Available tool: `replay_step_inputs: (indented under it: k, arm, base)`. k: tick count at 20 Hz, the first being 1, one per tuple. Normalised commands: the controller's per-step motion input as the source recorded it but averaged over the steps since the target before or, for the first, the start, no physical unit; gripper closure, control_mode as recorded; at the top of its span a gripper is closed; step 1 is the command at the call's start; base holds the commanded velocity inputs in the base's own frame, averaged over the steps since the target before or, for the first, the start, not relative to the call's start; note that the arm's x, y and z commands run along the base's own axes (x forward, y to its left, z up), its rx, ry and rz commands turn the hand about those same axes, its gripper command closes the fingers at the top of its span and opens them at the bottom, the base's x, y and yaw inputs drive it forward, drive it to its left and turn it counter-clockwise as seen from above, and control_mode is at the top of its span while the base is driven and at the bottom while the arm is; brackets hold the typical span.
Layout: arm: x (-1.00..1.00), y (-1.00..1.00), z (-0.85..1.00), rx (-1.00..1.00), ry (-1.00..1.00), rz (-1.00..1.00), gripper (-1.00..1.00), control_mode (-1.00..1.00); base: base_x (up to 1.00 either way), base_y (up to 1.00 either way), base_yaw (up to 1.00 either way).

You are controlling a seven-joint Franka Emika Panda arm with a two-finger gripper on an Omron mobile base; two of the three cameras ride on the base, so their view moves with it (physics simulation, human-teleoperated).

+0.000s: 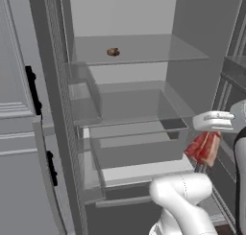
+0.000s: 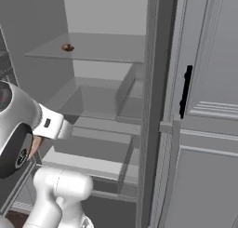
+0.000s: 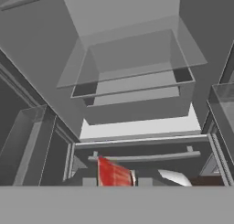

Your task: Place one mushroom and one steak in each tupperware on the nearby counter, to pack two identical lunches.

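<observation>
Steak (image 1: pixel 204 147) is hanging from the end effector (image 1: pixel 207 133) at the right edge of the open fridge (image 1: pixel 129 85) in the left base view, a red slab with white streaks dangling just below the white hand, so the fingers are clamped on it. No brands, labels or writing readable anywhere, everything's plain grey. One mushroom (image 1: pixel 113 52) sits alone on the upper glass shelf (image 1: pixel 144 49), toward the left and well apart from the steak; the right base view has it too (image 2: pixel 68 47), at the far left of that shelf (image 2: pixel 102 48). Below it there's a clear drawer (image 1: pixel 139 150), pulled a bit toward the camera. What differs between views: the left base view shows the steak in full, while the right base view only gives a thin pinkish sliver (image 2: pixel 36 145) peeking out behind the arm's big joint. The hand view looks down into the drawers (image 3: pixel 137 95) from above, and the steak (image 3: pixel 114 173) shows as a red strip at the bottom edge. Black handles on the grey cabinet door (image 2: pixel 204 106) show in both base views.
</observation>
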Motion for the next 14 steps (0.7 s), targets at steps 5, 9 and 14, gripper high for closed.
replay_step_inputs:
  k: [5, 9, 14]
  arm:
    - [0.00, 0.00, 0.00, 0.00, 0.00, 0.00, 1.00, 1.00]
    - [0.00, 0.00, 0.00, 0.00, 0.00, 0.00, 1.00, 1.00]
    - [0.00, 0.00, 0.00, 0.00, 0.00, 0.00, 1.00, 1.00]
  base:
    - [-1.00, 0.71, 0.00]
    - [-1.00, 0.83, 0.01]
    - [-0.96, 0.82, 0.18]
